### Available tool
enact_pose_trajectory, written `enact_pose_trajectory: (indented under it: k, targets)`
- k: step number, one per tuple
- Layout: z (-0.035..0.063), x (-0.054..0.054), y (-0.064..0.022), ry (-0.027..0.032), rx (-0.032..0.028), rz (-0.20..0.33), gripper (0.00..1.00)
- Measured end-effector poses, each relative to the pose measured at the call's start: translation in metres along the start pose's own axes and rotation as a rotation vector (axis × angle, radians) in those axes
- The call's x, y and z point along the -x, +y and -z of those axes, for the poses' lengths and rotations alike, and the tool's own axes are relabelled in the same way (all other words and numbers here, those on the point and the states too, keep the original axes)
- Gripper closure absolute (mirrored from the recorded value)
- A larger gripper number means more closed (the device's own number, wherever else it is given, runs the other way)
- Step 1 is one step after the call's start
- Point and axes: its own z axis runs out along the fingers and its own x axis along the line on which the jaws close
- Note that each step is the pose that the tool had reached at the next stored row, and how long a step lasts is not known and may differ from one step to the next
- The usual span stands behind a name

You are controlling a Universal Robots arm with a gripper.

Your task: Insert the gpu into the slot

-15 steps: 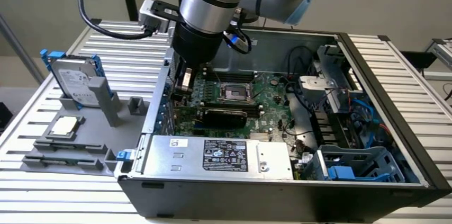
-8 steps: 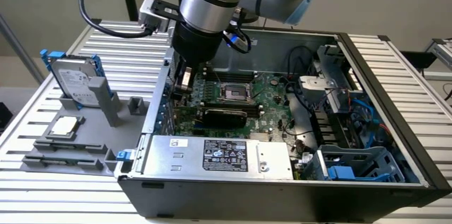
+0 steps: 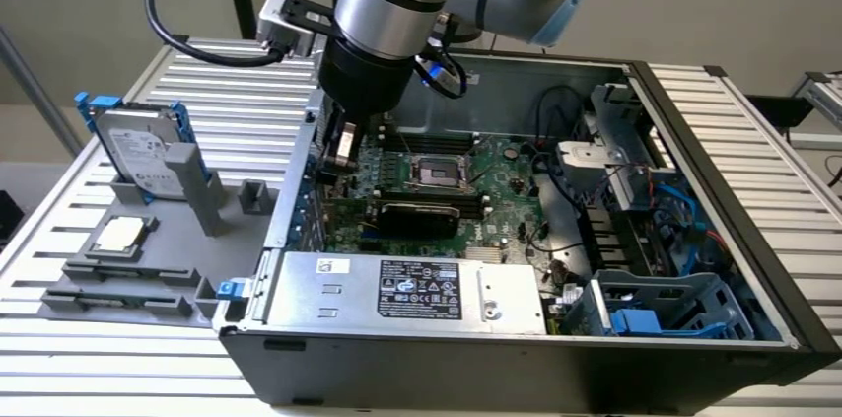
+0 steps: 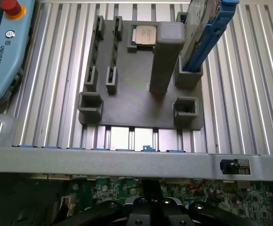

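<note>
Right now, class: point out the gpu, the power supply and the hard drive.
gpu (image 3: 418, 215), exterior view, on its dark shroud.
power supply (image 3: 329, 289), exterior view, on its bare silver top.
hard drive (image 3: 136, 153), exterior view, on its labelled face.

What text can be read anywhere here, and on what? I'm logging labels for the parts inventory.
"UNIVERSAL ROBOTS": on the grey-blue teach pendant with a red button, wrist view.
White-and-black sticker on the silver power-supply box: print and logos too small to read.
Label on the silver hard drive in the blue bracket: unreadable.
Silver processor chip on the grey plastic holder: markings too blurred.
</note>
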Motion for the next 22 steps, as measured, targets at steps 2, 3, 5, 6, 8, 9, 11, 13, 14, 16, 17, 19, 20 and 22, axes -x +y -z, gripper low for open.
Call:
enact_pose_trajectory:
  k: [2,3,5,6,8,9,11,13,14,16,17,19,20,22]
  targets:
    - [-0.0006,0.0000,-0.0002,0.0013,-0.0001,0.000,0.89]
    - [-0.0012,0.0000,-0.0004,0.0022,0.0000,0.000,0.89]
    - [-0.0020,0.0000,-0.0005,0.0030,0.0000,-0.001,0.89]
    - [-0.0021,0.0000,-0.0004,0.0032,0.0000,-0.001,0.89]
    - [-0.0021,0.0002,-0.0004,0.0031,-0.0001,-0.001,0.89]
    - [-0.0019,0.0002,-0.0004,0.0028,-0.0002,-0.001,0.89]
    - [-0.0004,0.0003,-0.0005,0.0020,-0.0004,-0.001,0.89]
    - [0.0017,0.0002,-0.0009,0.0028,-0.0036,-0.001,0.89]
    - [0.0021,0.0002,-0.0011,0.0028,-0.0114,-0.001,0.89]
    - [0.0023,0.0002,-0.0013,0.0032,-0.0397,0.000,0.89]
    - [0.0023,0.0002,-0.0014,0.0032,-0.0588,0.000,0.89]
    - [0.0025,0.0002,-0.0019,0.0034,-0.0953,0.000,0.89]
    - [0.0026,0.0002,-0.0024,0.0033,-0.1133,0.001,0.89]
    - [0.0032,0.0002,-0.0040,0.0036,-0.1493,0.001,0.89]
